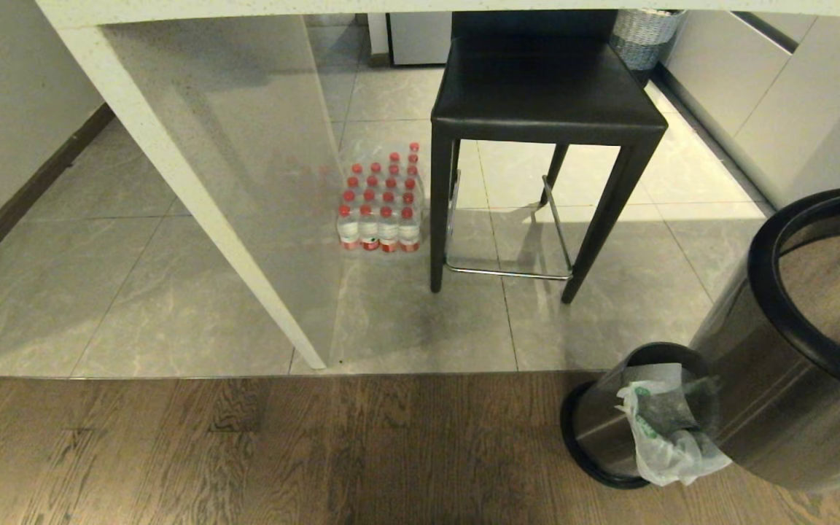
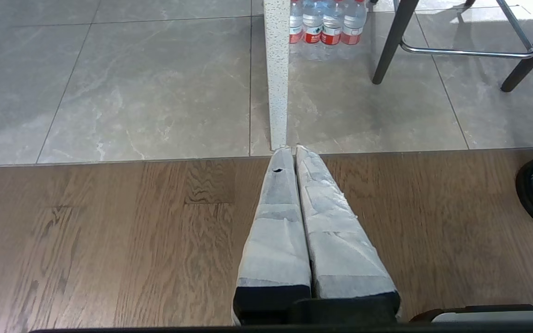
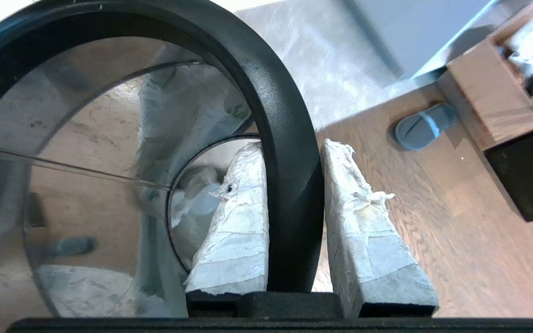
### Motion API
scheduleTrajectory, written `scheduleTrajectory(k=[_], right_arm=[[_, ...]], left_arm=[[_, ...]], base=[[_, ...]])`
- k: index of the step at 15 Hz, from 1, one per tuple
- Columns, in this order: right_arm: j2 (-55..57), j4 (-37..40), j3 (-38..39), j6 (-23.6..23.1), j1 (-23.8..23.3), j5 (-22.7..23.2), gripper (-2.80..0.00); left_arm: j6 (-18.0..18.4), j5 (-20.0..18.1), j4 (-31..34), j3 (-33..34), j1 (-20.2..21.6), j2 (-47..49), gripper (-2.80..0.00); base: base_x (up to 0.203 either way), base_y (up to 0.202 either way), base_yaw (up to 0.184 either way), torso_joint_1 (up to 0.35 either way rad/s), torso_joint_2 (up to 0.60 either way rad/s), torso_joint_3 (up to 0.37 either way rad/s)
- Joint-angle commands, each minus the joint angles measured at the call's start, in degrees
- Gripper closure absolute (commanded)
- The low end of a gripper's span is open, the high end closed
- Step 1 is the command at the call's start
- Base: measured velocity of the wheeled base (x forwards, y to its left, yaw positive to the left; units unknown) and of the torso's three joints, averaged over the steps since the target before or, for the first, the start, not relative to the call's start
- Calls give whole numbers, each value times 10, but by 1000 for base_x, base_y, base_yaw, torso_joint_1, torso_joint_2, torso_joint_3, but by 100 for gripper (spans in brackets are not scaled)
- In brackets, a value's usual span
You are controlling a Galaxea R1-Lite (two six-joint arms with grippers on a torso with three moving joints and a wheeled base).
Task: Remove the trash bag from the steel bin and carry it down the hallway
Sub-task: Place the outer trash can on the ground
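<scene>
The steel bin (image 1: 748,386) is raised and tilted at the right of the head view, its black ring rim (image 1: 770,292) close to the camera. My right gripper (image 3: 293,145) is shut on that rim (image 3: 285,115), one taped finger inside and one outside. Below it on the wood floor sits a lower steel part with a black foot ring (image 1: 588,437). The crinkly white trash bag (image 1: 664,445) with green print hangs over it. The bag (image 3: 192,212) also shows through the bin's far opening. My left gripper (image 2: 292,149) is parked shut above the wood floor.
A black stool (image 1: 544,95) stands on the grey tiles beside a pack of red-capped water bottles (image 1: 382,204). A white counter panel (image 1: 194,189) slants down at the left. A woven basket (image 1: 642,33) and cabinets (image 1: 792,95) are behind. A cardboard box (image 3: 493,92) and a slipper (image 3: 424,132) lie nearby.
</scene>
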Motion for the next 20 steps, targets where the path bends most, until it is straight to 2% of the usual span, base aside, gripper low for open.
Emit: scheduleTrajectory(k=[1, 3, 5, 9, 11, 14, 16, 18, 20], right_arm=[[-44, 47, -23, 33, -4, -26, 0], [-42, 61, -28, 96, -5, -92, 0], [-10, 62, -26, 145, -13, -130, 0], [74, 51, -26, 172, -113, -128, 0], [124, 16, -25, 175, -193, -96, 0], [223, -44, -24, 173, -319, -4, 0], [296, -81, -27, 173, -367, 38, 0], [373, -131, -34, 172, -397, 55, 0], [467, -195, -55, 151, -423, 69, 0]], left_arm=[[0, 0, 0, 0, 0, 0, 0], [0, 0, 0, 0, 0, 0, 0], [0, 0, 0, 0, 0, 0, 0], [0, 0, 0, 0, 0, 0, 0], [0, 0, 0, 0, 0, 0, 0], [0, 0, 0, 0, 0, 0, 0], [0, 0, 0, 0, 0, 0, 0], [0, 0, 0, 0, 0, 0, 0], [0, 0, 0, 0, 0, 0, 0]], base=[[0, 0, 0, 0, 0, 0], [0, 0, 0, 0, 0, 0], [0, 0, 0, 0, 0, 0], [0, 0, 0, 0, 0, 0], [0, 0, 0, 0, 0, 0], [0, 0, 0, 0, 0, 0], [0, 0, 0, 0, 0, 0], [0, 0, 0, 0, 0, 0], [0, 0, 0, 0, 0, 0]])
